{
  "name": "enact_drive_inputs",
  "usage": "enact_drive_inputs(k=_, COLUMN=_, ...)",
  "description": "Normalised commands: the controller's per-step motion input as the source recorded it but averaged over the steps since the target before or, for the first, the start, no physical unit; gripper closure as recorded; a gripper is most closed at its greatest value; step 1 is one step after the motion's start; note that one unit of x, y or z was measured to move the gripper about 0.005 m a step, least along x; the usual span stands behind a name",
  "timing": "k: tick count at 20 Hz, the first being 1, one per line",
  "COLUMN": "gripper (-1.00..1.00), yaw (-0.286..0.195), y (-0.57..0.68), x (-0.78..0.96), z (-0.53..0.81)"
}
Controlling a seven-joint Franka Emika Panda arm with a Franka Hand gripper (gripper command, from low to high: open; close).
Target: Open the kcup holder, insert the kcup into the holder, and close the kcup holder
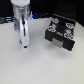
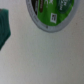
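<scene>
Item: kcup holder (image 1: 60,31), a black boxy drawer unit standing on the white tabletop (image 1: 35,67), toward the exterior view's right; its drawer appears drawn out toward the camera, with several round pods showing in the slots on top, so the opening step is judged already done and the unit is placed to receive one more pod; which slots are free is too blurred to tell. Item: gripper (image 1: 24,44), hanging upright from the arm, well apart from the kcup holder on the exterior view's left, its tips close above the tabletop; the long pale fingers (image 1: 25,31) point straight down, an attitude suited to a vertical pick from a flat surface. Item: kcup (image 2: 52,14), seen in the wrist view as a round white-rimmed pod with a green printed top, lying top-up on the tabletop and partly cut off by the frame edge; in the exterior view only a small green fleck at the gripper's tips hints at it, so it sits at or just beside the tips, well apart from the kcup holder. State of jaws: they appear slightly apart in the exterior view; whether they touch or clasp the kcup cannot be told from either view. Judgement: the step in hand is the pick-up of the kcup; insertion and closing are not yet done; the risk is a rim-edge pinch that tips the pod.
</scene>
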Motion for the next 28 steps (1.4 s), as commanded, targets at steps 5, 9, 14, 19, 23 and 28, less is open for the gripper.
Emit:
enact_drive_inputs(k=5, gripper=-1.00, yaw=-0.001, y=-0.09, x=-0.17, z=-0.27)
enact_drive_inputs(k=9, gripper=-1.00, yaw=-0.029, y=-0.05, x=-0.12, z=-0.14)
enact_drive_inputs(k=14, gripper=-1.00, yaw=-0.164, y=-0.06, x=0.01, z=-0.28)
enact_drive_inputs(k=19, gripper=-1.00, yaw=-0.146, y=-0.02, x=-0.04, z=-0.13)
enact_drive_inputs(k=23, gripper=1.00, yaw=-0.078, y=-0.01, x=-0.09, z=-0.02)
enact_drive_inputs(k=28, gripper=1.00, yaw=-0.084, y=-0.01, x=-0.04, z=0.00)
